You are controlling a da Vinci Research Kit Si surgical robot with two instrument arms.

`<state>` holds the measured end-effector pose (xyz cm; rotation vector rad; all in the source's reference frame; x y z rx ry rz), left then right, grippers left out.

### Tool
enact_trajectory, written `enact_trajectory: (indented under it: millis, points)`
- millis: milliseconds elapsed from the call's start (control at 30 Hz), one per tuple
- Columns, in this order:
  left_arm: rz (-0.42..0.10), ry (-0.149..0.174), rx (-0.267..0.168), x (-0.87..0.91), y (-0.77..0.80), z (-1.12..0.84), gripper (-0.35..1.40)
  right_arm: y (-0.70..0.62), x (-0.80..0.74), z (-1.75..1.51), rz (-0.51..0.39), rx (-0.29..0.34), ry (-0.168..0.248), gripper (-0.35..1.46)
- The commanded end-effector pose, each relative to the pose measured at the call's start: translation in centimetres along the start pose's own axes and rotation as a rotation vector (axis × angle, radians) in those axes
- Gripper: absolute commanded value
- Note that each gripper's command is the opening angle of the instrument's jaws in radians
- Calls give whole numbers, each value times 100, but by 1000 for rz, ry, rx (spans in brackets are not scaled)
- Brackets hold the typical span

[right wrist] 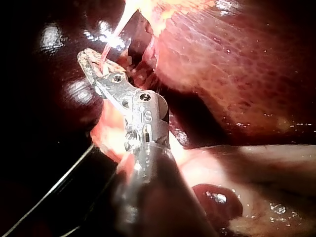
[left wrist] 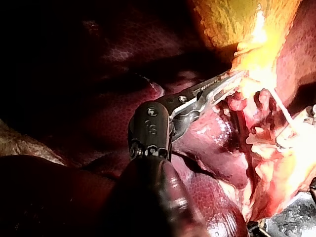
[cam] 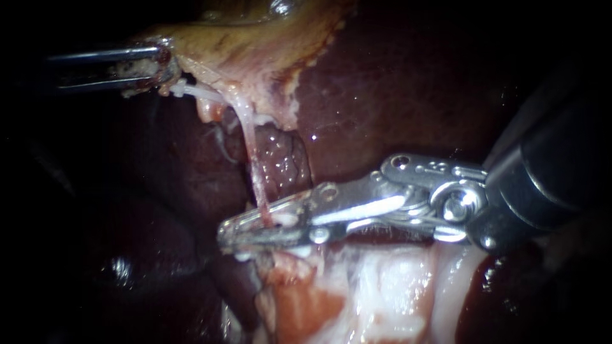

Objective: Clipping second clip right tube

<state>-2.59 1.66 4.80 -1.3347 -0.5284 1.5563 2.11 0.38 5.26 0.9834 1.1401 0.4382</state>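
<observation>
Endoscope view. The left instrument [cam: 153, 65] enters from the left. Its claw pinches the pale, frayed edge of the gallbladder [cam: 255, 44], which lies yellow-tan over the dark red liver [cam: 395, 83]. A thin, pinkish-white tube [cam: 255, 159] runs taut from the gallbladder's lower margin down across the liver. The right instrument [cam: 255, 228] enters from the right, its metal claw lying across the field. The two halves meet at the tip and press on the tube from above and below, near the tube's lower end, just above a bed of pale, whitish-pink tissue [cam: 382, 286].

Right wrist view. The right instrument's claw is pressed onto the same strand, which rises away toward the gallbladder.

Left wrist view. The left instrument's claw is buried in brightly lit yellow gallbladder tissue.
</observation>
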Motion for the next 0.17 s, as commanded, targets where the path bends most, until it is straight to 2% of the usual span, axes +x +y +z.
enact_trajectory:
  millis: [33,167]
  points:
    - [0,0,0,0,0,0,-35,0,0,0,0,0,0,-35]
    - [0,0,0,0,0,0,-35,2,-1,0,0,-1,0,-35]
